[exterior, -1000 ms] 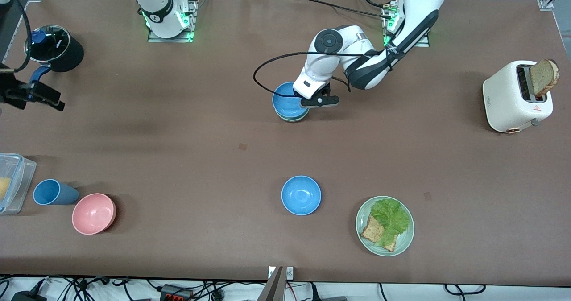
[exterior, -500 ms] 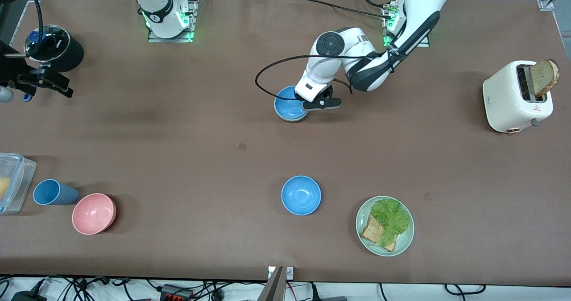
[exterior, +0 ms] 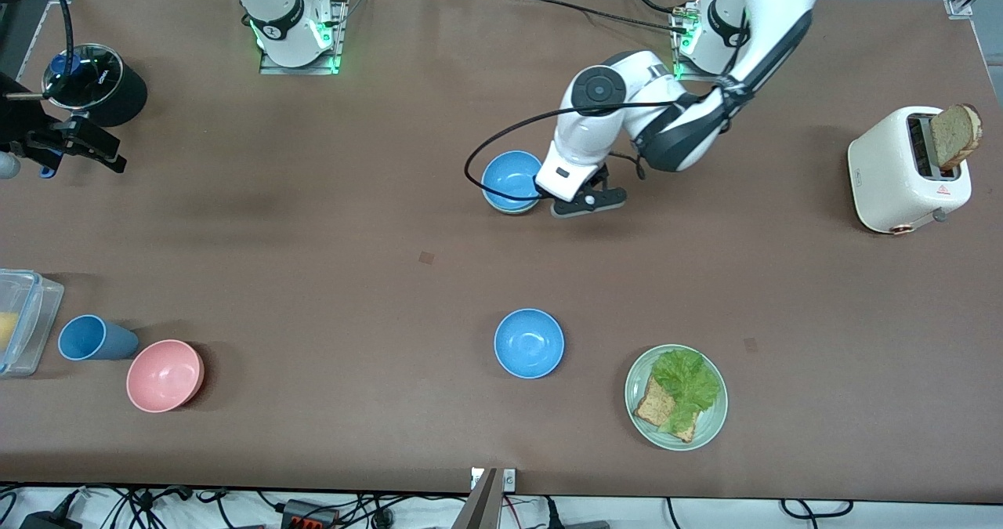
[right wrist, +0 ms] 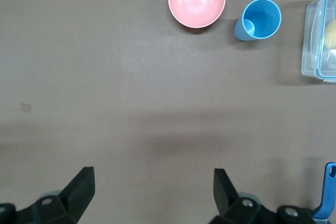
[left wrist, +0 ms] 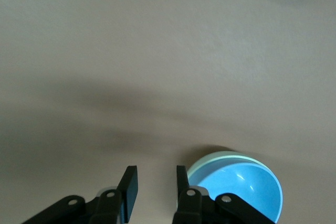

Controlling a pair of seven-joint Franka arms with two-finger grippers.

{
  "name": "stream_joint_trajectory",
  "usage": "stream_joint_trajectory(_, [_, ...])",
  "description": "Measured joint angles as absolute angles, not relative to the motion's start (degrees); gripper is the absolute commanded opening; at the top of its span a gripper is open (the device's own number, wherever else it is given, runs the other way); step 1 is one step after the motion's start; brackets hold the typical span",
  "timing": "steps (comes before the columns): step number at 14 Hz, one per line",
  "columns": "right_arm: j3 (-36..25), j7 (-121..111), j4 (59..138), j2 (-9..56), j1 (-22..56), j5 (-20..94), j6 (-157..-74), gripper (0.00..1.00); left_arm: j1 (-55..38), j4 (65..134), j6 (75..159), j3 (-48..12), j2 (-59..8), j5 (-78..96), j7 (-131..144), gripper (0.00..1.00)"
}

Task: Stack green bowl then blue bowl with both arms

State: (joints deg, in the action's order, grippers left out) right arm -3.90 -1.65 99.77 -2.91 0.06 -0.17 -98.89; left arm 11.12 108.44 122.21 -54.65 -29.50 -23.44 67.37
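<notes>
A blue bowl point(exterior: 509, 178) sits nested in the green bowl point(exterior: 513, 211), of which only a thin pale rim shows beneath it. My left gripper point(exterior: 589, 201) is open and empty, just beside this stack toward the left arm's end of the table. In the left wrist view the left gripper point(left wrist: 156, 170) is over bare table, with the blue bowl point(left wrist: 247, 191) and the green rim point(left wrist: 212, 160) next to one finger. A second blue bowl point(exterior: 529, 343) stands nearer the front camera. My right gripper point(exterior: 74, 143) is open and empty at the right arm's end of the table; it also shows in the right wrist view point(right wrist: 152, 176).
A black pot with a glass lid point(exterior: 94, 82) is by the right gripper. A pink bowl point(exterior: 164, 375), a blue tumbler point(exterior: 90, 338) and a clear container point(exterior: 19, 321) lie near the front. A plate with lettuce and toast point(exterior: 709, 427) and a toaster point(exterior: 901, 176) are toward the left arm's end.
The left gripper has let go of the blue bowl, now settled in the green bowl, and moved off toward the left arm's end. The right gripper shifted slightly beside the pot, then held still.
</notes>
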Motion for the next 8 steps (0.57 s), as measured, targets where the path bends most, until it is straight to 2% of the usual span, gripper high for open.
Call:
stream_joint_trajectory(3, [-3.94,-1.65,99.74,-2.93,0.06,-0.18,-98.89,1.0,23.23,103.99,113.08,-62.59,-29.34,-21.31,56.33,0.45])
stream_joint_trajectory(5, [-3.95,-1.65,99.75,-2.86,0.07,-0.18,-98.89,1.0,30.45,101.52,108.27,-66.82,-29.3,-21.12,50.82,0.6])
stream_joint_trajectory(8, [-3.95,-1.65,99.79,-2.54,0.07,-0.18,-98.89,1.0,35.39,95.05,97.2,-69.95,-29.3,-21.07,42.46,0.74])
